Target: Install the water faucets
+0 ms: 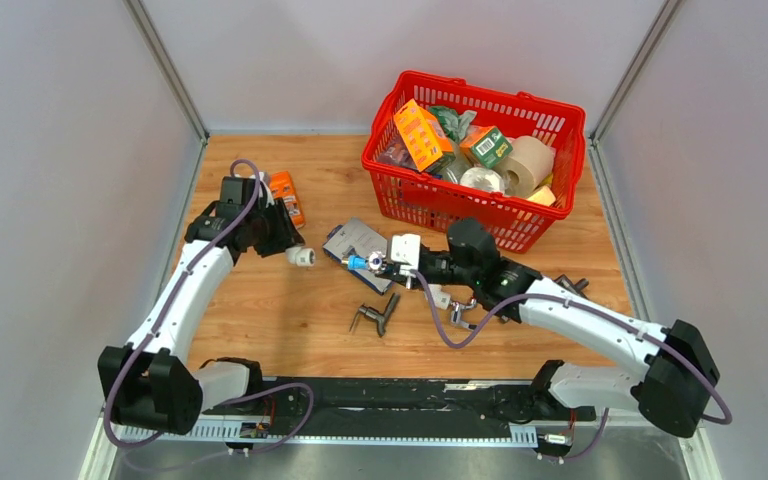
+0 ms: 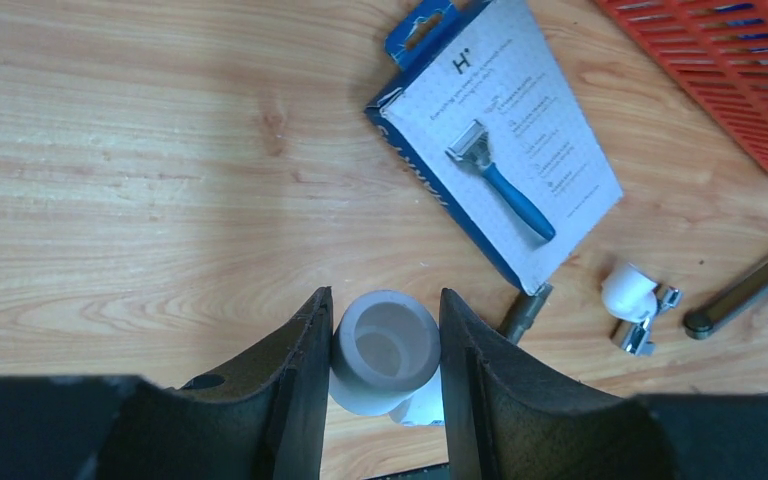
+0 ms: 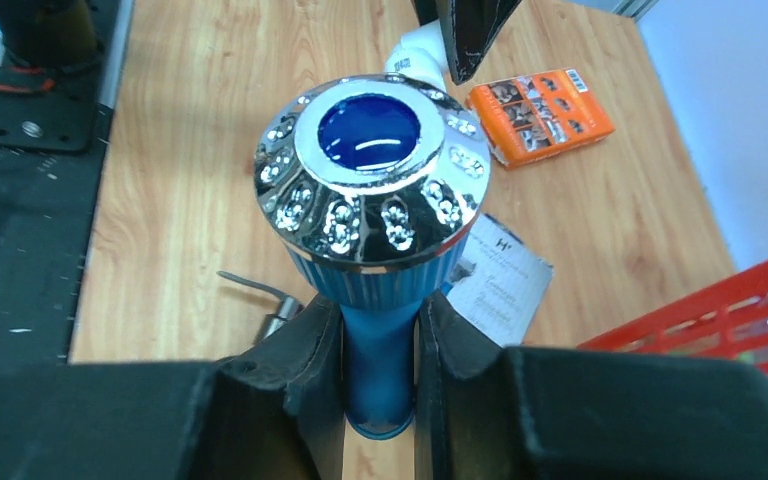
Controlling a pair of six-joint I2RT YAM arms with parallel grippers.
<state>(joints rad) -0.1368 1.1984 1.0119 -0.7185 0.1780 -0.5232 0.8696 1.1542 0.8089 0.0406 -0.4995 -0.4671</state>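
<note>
Left hand: is gripping the white fitting, jaws standing partly open with one pad pressing on each side of it; the fitting's open mouth is facing the wrist camera.
Right hand: is clamping down, jaws nearly together, on the narrow blue stem of the blue tap, just beneath its shiny round knob.
Tap location: is sitting in the right hand over the middle of the counter, by the razor box, stem end leading toward the left hand.
Fitting location: is sitting in the left hand, left of the tap, near the orange box.
Gap: tap and fitting are standing near each other but apart; the overhead view is showing bare counter between them.
Done: both parts are being held, one per hand, and are roughly facing each other.
Left to do: in my judgement, lining the two up, bringing them together and seating the joint; no mating is showing yet.
Doubt: the stem end is the one facing the fitting; which end is meant to enter it, and whether it screws or pushes in, I cannot tell.
Other taps: a dark grey tap and a chrome tap with a white elbow are lying loose on the counter, neither hand touching them.
Basket: the red basket is standing at the far right, holding assorted goods, playing no part.
Progress: judged as early to midway, pick-up complete, assembly not begun.
</note>
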